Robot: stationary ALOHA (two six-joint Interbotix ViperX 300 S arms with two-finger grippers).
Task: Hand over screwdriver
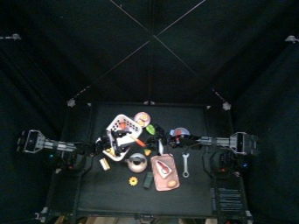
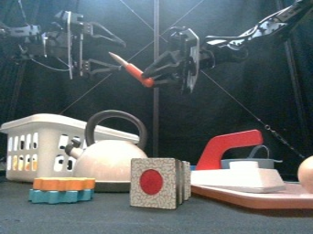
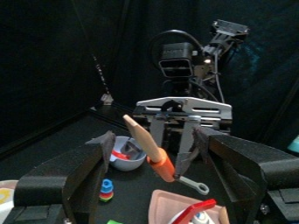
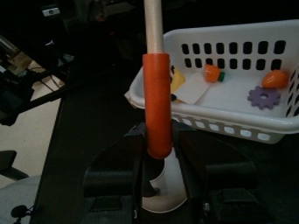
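Observation:
The screwdriver [image 2: 134, 70], with an orange-red grip and a pale shaft, hangs slanted in mid-air above the table. My right gripper [image 2: 175, 62] is shut on it. In the right wrist view the orange grip [image 4: 158, 103] rises from between the jaws of the right gripper [image 4: 158, 164]. My left gripper [image 2: 88, 44] stands wide open just left of the screwdriver's free end, not touching it. The left wrist view looks between the spread left jaws at the screwdriver [image 3: 149, 144] held in the right gripper [image 3: 177, 131].
On the table stand a white basket [image 2: 43, 146] with small toys, a kettle [image 2: 110, 151], a red-and-white block [image 2: 156, 181], stacked gears [image 2: 64, 189] and a pink tray [image 2: 263, 196] with a red-handled tool [image 2: 232, 151]. A wrench [image 3: 193, 184] lies below the grippers.

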